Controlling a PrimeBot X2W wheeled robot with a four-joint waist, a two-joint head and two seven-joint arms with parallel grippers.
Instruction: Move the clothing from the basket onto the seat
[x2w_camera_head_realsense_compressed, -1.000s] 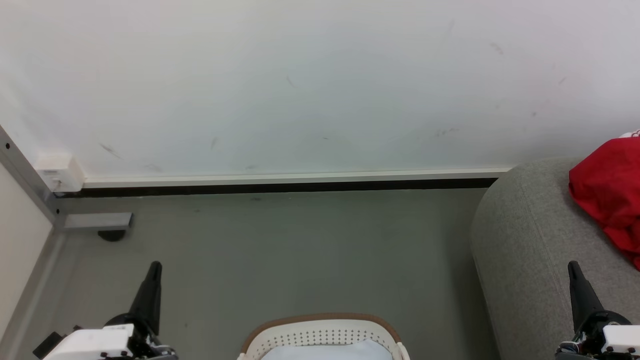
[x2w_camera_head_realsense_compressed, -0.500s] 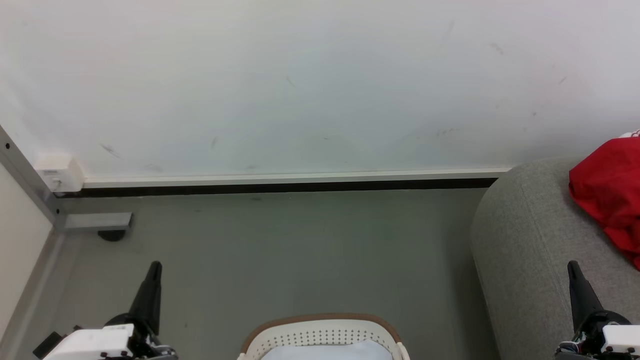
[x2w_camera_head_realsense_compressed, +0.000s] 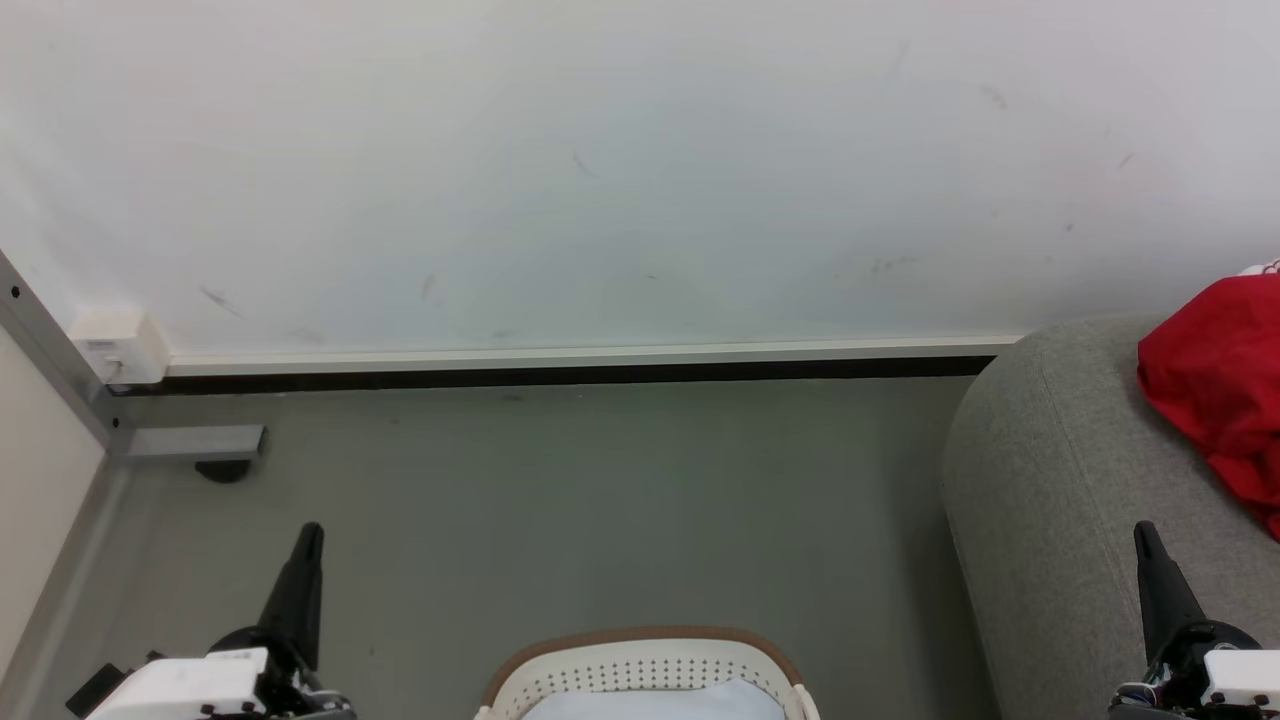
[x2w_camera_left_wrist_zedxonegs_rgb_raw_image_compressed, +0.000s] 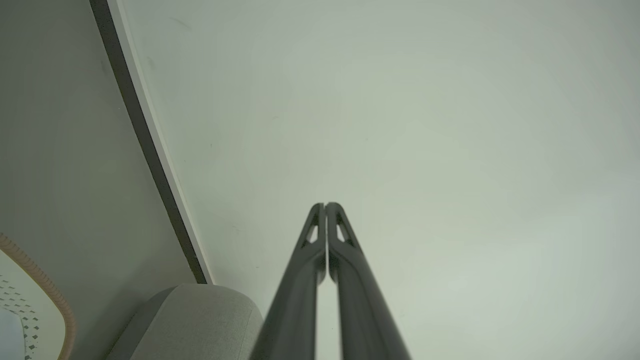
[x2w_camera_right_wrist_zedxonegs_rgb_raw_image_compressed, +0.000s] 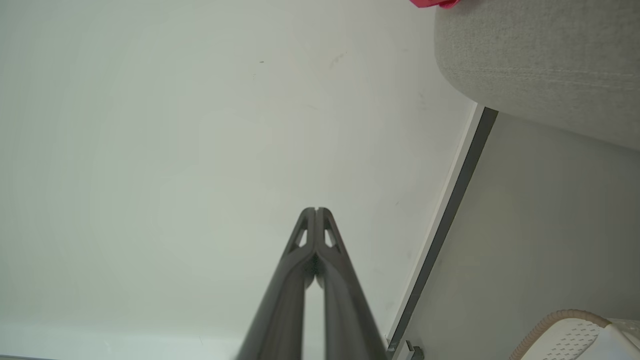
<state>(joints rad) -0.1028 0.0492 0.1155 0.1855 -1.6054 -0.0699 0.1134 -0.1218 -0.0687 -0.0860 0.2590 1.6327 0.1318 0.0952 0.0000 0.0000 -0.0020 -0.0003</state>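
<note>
Both left gripper (x2w_camera_head_realsense_compressed: 311, 532) and right gripper (x2w_camera_head_realsense_compressed: 1141, 530) stood pressed together, empty.
Red jersey (x2w_camera_head_realsense_compressed: 1215, 380) lay on sofa (x2w_camera_head_realsense_compressed: 1060, 480); pale cloth (x2w_camera_head_realsense_compressed: 660, 703) in basket (x2w_camera_head_realsense_compressed: 640, 660).

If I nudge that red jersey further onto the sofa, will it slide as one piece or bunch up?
Likely bunches: the red jersey lies crumpled in soft folds, so it looks floppy. It probably drags rather than slides, since the sofa is textured fabric. Lifted by one fold, the rest would likely hang.
</note>
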